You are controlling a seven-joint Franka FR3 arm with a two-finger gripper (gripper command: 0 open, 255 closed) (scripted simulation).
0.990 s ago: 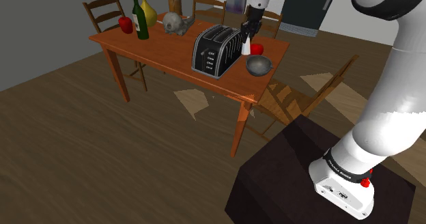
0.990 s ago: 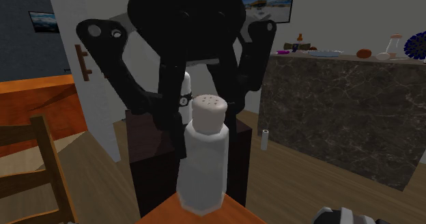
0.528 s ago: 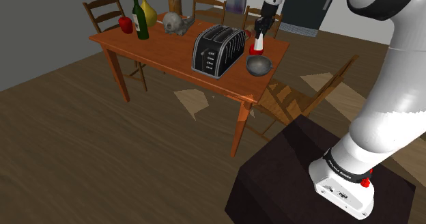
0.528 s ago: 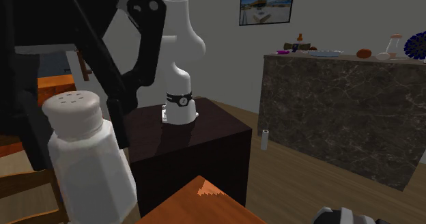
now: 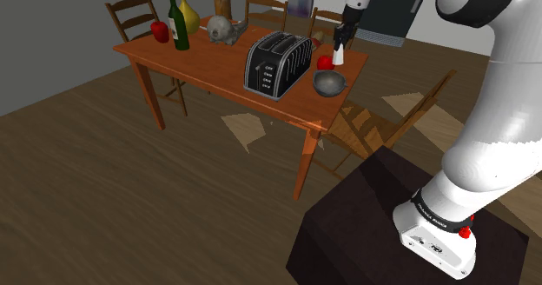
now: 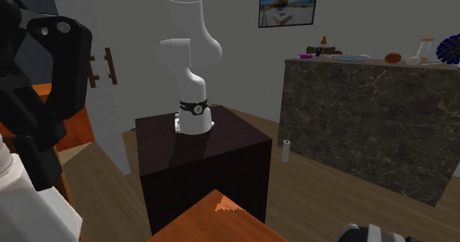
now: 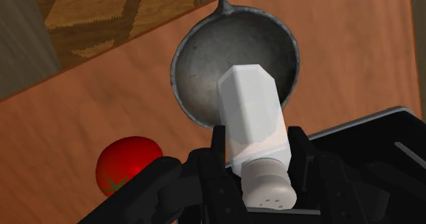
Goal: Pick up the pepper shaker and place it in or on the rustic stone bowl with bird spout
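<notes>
Your hand (image 7: 259, 146) is clamped on the white shaker (image 7: 251, 103), its fingers pressing the sides just below the perforated cap. A second ago the shaker stood on the counter (image 7: 82, 106) beside the toaster (image 7: 382, 144). Now it is lifted clear and carried away from it, so the pick looks done and only the drop remains. Past the shaker, the wrist view lines its base up with the grey bowl (image 7: 198, 59), with the tomato (image 7: 126, 164) off to one side. The shoulder view adds height: the shaker hangs well above the counter, near tomato and bowl. The second exterior view catches the shaker at its left edge, with the dark stand (image 6: 199, 152) beyond.
</notes>
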